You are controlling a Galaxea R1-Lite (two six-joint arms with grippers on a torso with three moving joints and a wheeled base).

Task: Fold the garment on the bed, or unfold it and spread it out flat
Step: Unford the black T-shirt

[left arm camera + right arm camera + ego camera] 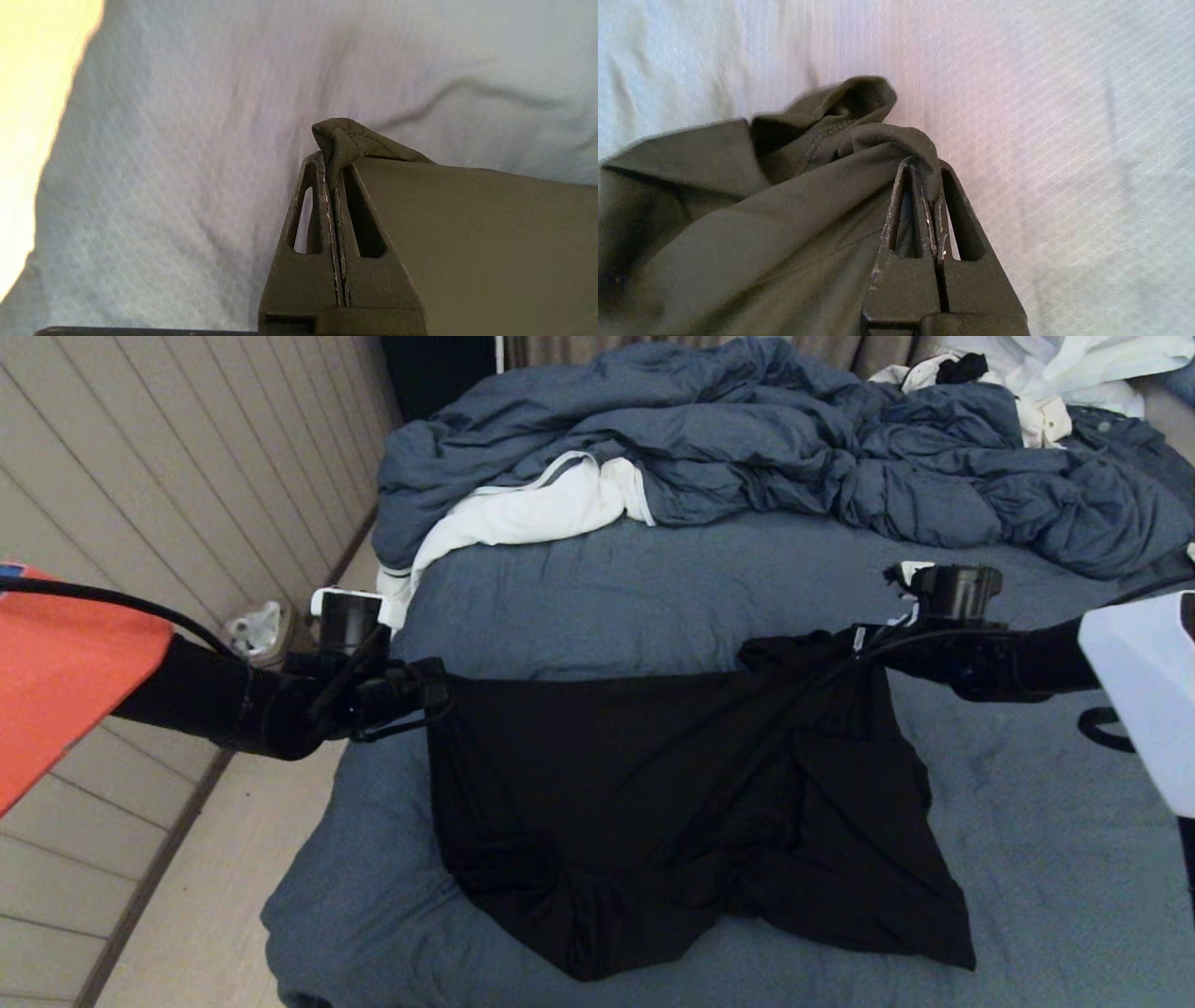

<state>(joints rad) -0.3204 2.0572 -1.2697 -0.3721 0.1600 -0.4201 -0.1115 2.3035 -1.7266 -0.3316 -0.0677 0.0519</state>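
Note:
The garment (672,803), a black T-shirt, hangs stretched between my two grippers above the bed (597,588), its lower part resting rumpled on the slate-blue sheet. My left gripper (431,691) is shut on its left upper corner; in the left wrist view a stitched hem (343,137) sticks out past the closed fingertips (332,161). My right gripper (845,653) is shut on the bunched right upper corner, where cloth (738,210) wraps over the fingertips (924,168). No print shows on the side facing me.
A rumpled blue duvet (766,448) with white lining (523,513) fills the far part of the bed. White clothes (1055,373) lie at the far right corner. The bed's left edge drops to a wooden floor (205,896) beside a panelled wall.

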